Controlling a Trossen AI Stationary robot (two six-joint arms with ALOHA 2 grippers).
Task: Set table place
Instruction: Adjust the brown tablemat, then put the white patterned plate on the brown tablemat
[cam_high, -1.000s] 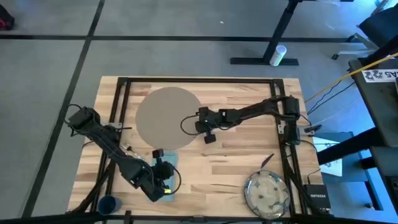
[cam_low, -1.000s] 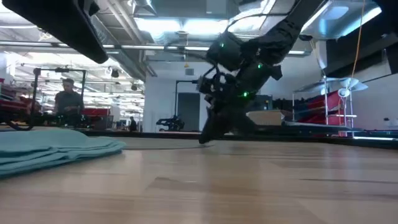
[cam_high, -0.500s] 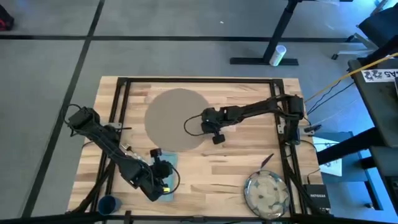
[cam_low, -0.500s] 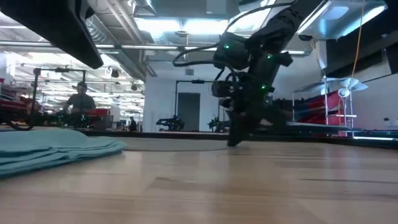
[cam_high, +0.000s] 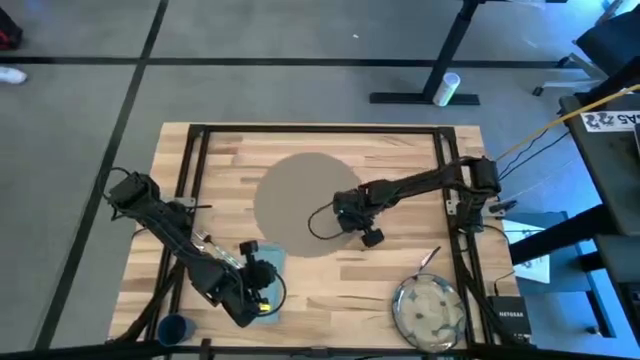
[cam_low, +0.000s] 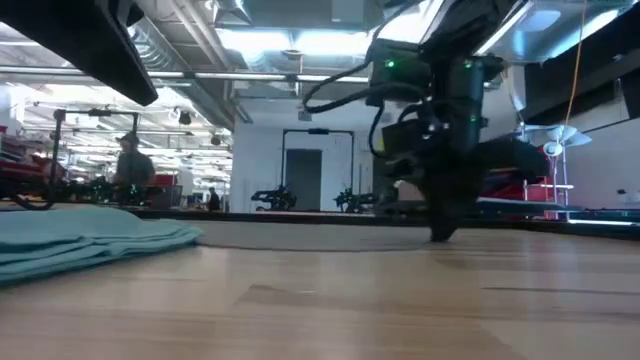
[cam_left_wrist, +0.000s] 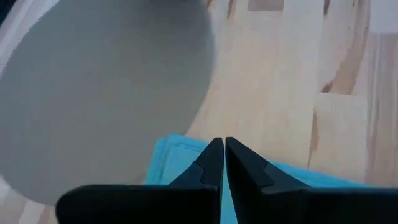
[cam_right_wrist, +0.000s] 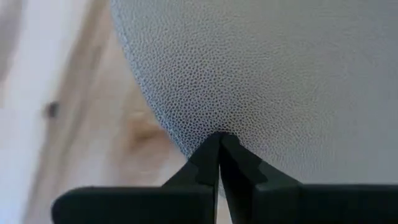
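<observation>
The round grey-brown placemat (cam_high: 300, 205) lies flat on the wooden table (cam_high: 400, 150), near its middle. My right gripper (cam_high: 347, 216) is shut on the mat's right near edge and stands with its fingertips down at the table top (cam_low: 440, 236). My left gripper (cam_left_wrist: 219, 149) is shut and hangs above the folded teal napkin (cam_high: 272, 268), which lies near the table's front left (cam_low: 90, 240). I see no contact between them. My right gripper pinches the placemat's rim (cam_right_wrist: 208, 127) between its two fingers, on the mat's right near side. The fingers come from above, pointing down. The mat lies flat on the table.
A speckled plate (cam_high: 428, 310) sits at the near right corner, with a thin utensil (cam_high: 430, 258) just beyond it. A dark-blue cup (cam_high: 175, 328) stands at the near left corner. The black frame (cam_high: 320, 130) runs around the table. A person (cam_low: 130, 165) is in the room behind.
My right gripper has gone toward the table's right edge and a little toward its near edge, staying shut on the placemat's rim. The whole mat has slid flat along the table with it, from left of centre to the middle.
</observation>
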